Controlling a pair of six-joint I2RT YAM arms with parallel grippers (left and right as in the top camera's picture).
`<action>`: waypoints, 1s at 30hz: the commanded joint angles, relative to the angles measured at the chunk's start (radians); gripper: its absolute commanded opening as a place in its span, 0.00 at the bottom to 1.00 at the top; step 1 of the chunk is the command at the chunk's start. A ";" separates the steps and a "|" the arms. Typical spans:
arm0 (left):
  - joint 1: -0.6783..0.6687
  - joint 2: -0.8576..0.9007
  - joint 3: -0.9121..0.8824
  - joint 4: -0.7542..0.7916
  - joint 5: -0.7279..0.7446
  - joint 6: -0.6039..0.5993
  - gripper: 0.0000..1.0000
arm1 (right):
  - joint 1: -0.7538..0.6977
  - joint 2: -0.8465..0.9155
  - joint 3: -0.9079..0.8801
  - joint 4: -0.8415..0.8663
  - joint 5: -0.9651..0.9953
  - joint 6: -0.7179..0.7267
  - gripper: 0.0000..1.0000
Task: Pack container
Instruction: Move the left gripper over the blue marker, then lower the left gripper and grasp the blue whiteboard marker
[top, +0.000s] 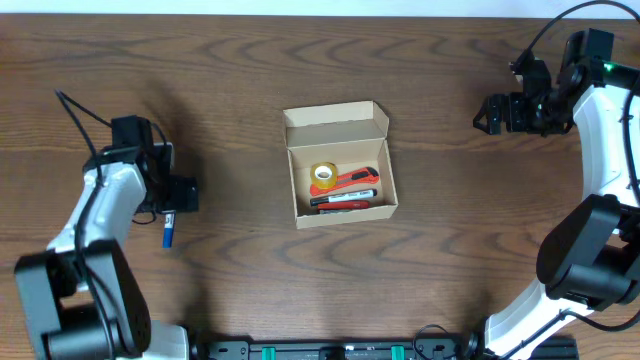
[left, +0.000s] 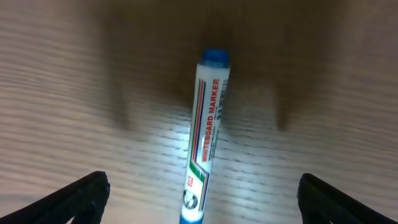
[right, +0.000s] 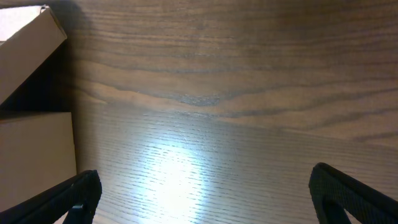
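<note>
at mid tabletop (top: 450, 260), dark brown wood with wavy grain and a soft sheen: small rectangular container (top: 347, 214) of plain matte tan cardboard, crisp-edged, with its lid flap (top: 335, 118) hinged on the far side and standing open.

inside, toward the far left corner: a round yellow tape roll (top: 323, 173) with a hole through its middle. just right of it, a long, slim red-orange cutter (top: 356, 180), slightly slanted. along the near wall, a white marker with a black cap and a red pen lying lengthwise, side by side.

well left of the container, flat on the bare wood: a whiteboard marker (left: 204, 143) with a smooth white cylindrical barrel, red and green print, and a blue cap.

left pincer (left: 205, 196) spread wide over that marker, one black finger on either side, neither touching it.

right pincer (right: 208, 193) at the far right, well apart from the container, also spread, with only glossy wood between its black fingers. at the left edge of the right wrist view, a cardboard wall and the tilted lid.
</note>
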 joint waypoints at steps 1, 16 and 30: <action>0.004 0.052 -0.009 0.002 0.008 -0.004 0.95 | 0.004 -0.024 -0.004 -0.001 -0.016 0.011 0.99; 0.003 0.141 -0.009 0.027 0.053 -0.004 0.74 | 0.004 -0.024 -0.004 -0.002 -0.015 0.011 0.99; 0.003 0.141 -0.009 0.001 0.074 -0.045 0.36 | 0.004 -0.024 -0.004 -0.002 -0.015 0.011 0.99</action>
